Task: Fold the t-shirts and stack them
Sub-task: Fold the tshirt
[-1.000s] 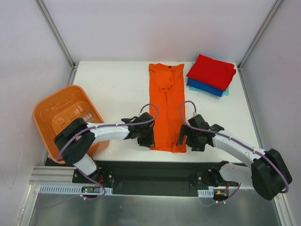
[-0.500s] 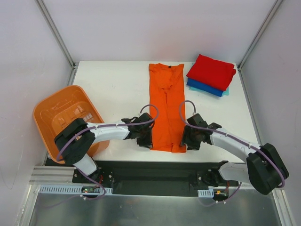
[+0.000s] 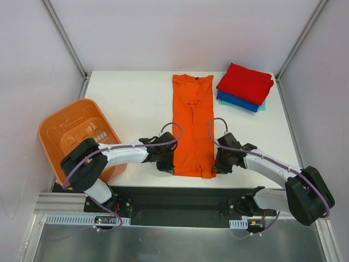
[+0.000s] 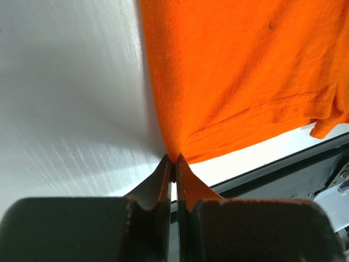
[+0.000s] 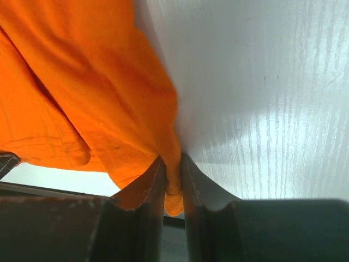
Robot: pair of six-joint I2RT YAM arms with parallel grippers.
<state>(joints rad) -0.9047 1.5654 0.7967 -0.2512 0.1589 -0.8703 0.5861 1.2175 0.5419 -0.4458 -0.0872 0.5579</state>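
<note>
Orange shirt (image 3: 192, 125): is lying flat on the desk (image 3: 131, 103) as a narrow strip, just right of centre. Its collar is pointing at the far edge and its hem is sitting at the near edge.
Left tool (image 4: 173, 162): is pressing together on the near-left corner of the hem, with only a thin edge of cloth caught between the tips.
Right tool (image 5: 173, 166): is pinching the near-right corner of the hem, with a thicker roll of cloth bunching between its fingers.
Key relation: the shirt's long axis is running near to far, so the whole garment is stretching away from both tools toward the far edge. Each tool is holding its own corner, and neither is sitting nearer than the other. The hem is probably going to travel far, toward the collar (a judgement only).
Stack: the red shirt (image 3: 245, 83) is resting on the blue shirt (image 3: 235, 101), with a teal shirt (image 3: 263, 106) peeking out underneath, at the far-right corner. The stack is lying well apart from the hem, and the right arm is the nearer one.
Basket (image 3: 54, 128): is sitting at the left, overhanging the desk's near-left corner.
Writing: no brand, label or lettering is showing. A dark dot at the collar is too small to read.
</note>
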